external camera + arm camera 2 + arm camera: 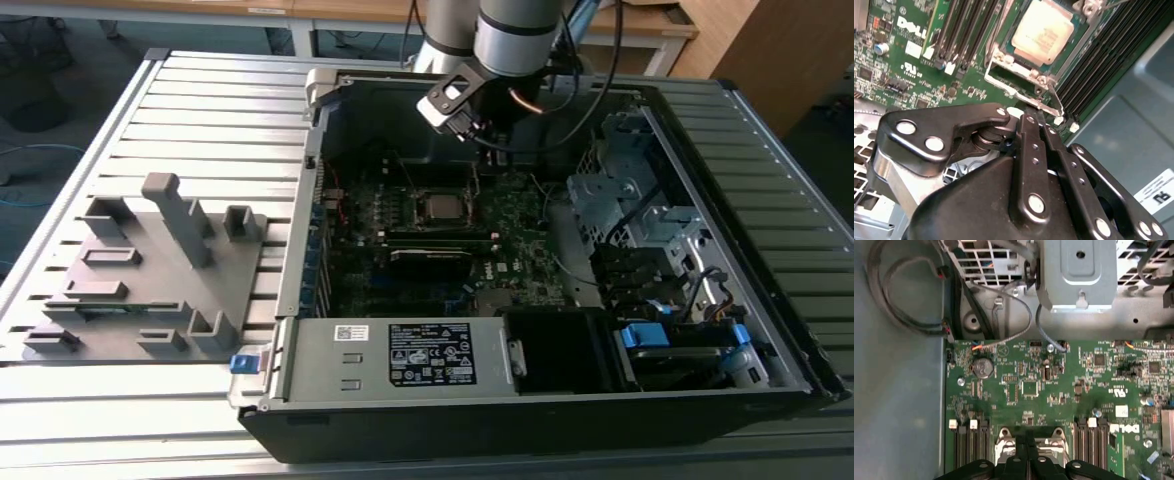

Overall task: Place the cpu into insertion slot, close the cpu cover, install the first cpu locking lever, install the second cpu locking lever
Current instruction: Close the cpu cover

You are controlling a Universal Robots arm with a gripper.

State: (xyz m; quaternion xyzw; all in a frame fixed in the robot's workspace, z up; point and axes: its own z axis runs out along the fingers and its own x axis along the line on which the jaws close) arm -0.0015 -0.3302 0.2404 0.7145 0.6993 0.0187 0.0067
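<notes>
End effector point(1035, 119) was pinched shut, holding nothing, right beside the lever point(1055, 100) at the edge of the slot point(1013, 76); cpu point(1043, 31) sat in it, RAM slots point(1104, 60) tight either side.

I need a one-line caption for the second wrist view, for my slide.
Gripper, fingers together, close to the cpu seated on the green motherboard.

The cpu point(1043, 31) is pale silver, the motherboard point(1024, 390) dark green, the claw point(1036, 122) glossy black, the ribbed table point(200, 110) grey.
</notes>
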